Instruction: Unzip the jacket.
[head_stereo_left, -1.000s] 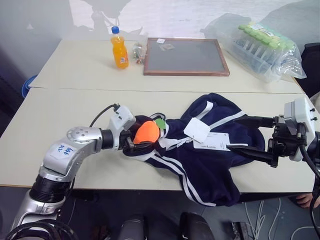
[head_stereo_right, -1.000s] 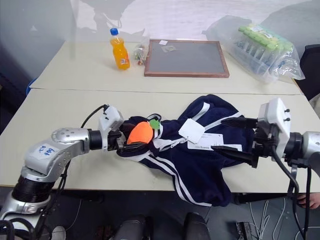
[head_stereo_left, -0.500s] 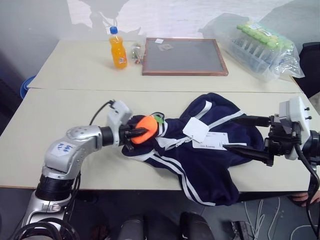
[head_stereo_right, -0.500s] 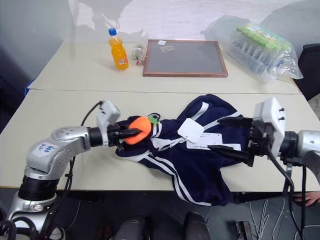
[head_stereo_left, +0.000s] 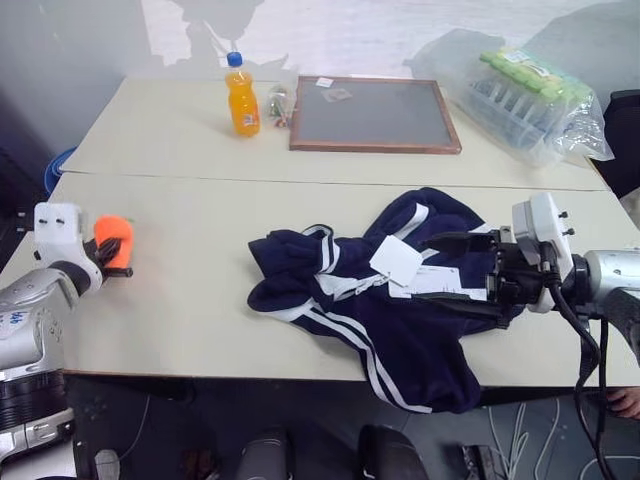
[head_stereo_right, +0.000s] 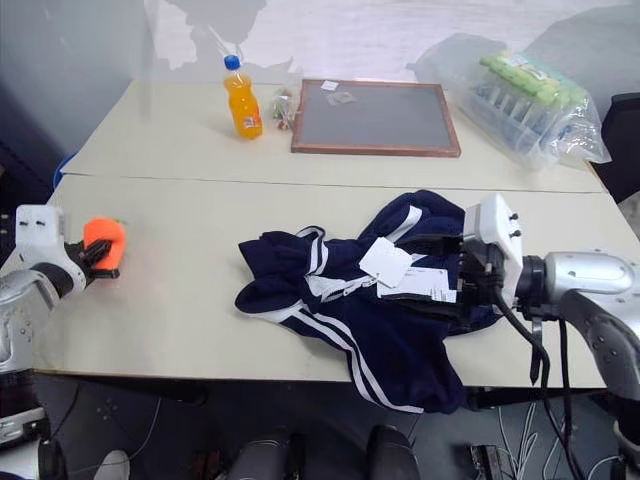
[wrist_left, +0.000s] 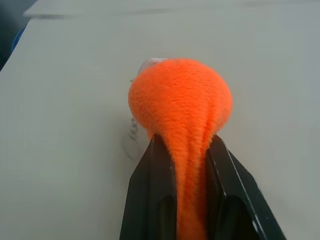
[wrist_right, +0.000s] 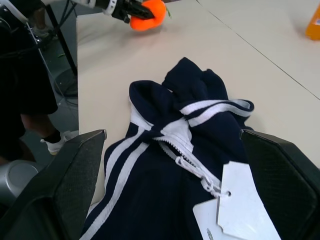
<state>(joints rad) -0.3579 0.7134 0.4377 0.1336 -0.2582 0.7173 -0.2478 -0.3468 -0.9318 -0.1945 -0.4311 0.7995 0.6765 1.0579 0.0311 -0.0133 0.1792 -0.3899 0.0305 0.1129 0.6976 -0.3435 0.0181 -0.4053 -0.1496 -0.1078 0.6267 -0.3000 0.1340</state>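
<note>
Crumpled navy blue fabric jacket (head_stereo_left: 380, 300) with white stripes lies lower centre-right on the table (head_stereo_left: 190, 260), right tool (head_stereo_left: 465, 275) wide over its paper tags (head_stereo_left: 415, 272), left tool (head_stereo_left: 108, 258) clamping orange plush toy (head_stereo_left: 114, 238) far left; risk: pinching tags, not zipper pull.

Light: the room was evenly and softly lit, the pale desk (head_stereo_left: 200, 260) bright.
Shadows: soft and faint, gathered under the jacket (head_stereo_left: 385, 300) folds.
Glare: a washed-out white patch lay along the far wall.
Focus: the close black fingers (wrist_right: 280, 175) were blurred in the right wrist view.
</note>
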